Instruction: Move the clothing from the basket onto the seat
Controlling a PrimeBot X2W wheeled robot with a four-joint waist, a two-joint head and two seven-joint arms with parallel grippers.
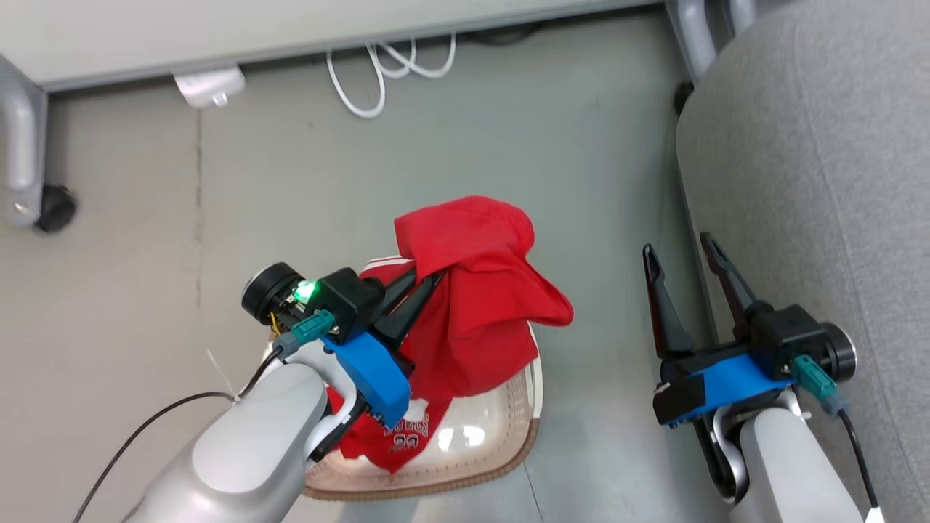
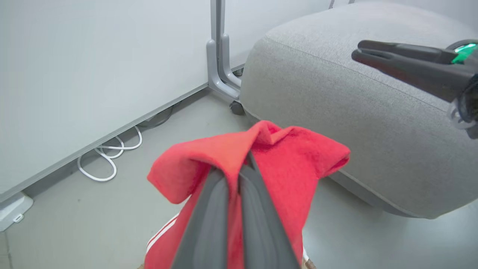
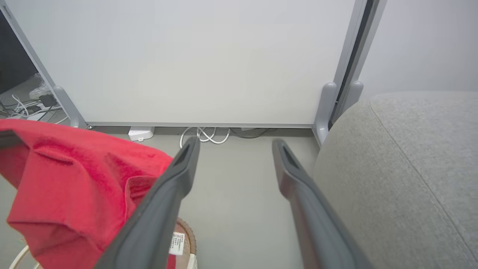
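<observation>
Left end effector (image 1: 432,280) pressed together on a bunched fold of the red clothing (image 1: 479,290), held above the basket (image 1: 472,476).
Grips high on the fabric, presumably so the loose cloth hangs free of the basket rim rather than dragging across it; lower part reaching down toward the basket, contact with what lies there impossible to tell. Leaves a second red piece (image 1: 396,436) with white lettering lying inside. Right end effector (image 1: 676,245) spread wide and empty, parked between basket and grey seat (image 1: 814,181), likely to take the cloth from the left. Next, by judgement: pass the cloth to the right end effector, near but not yet reached.
</observation>
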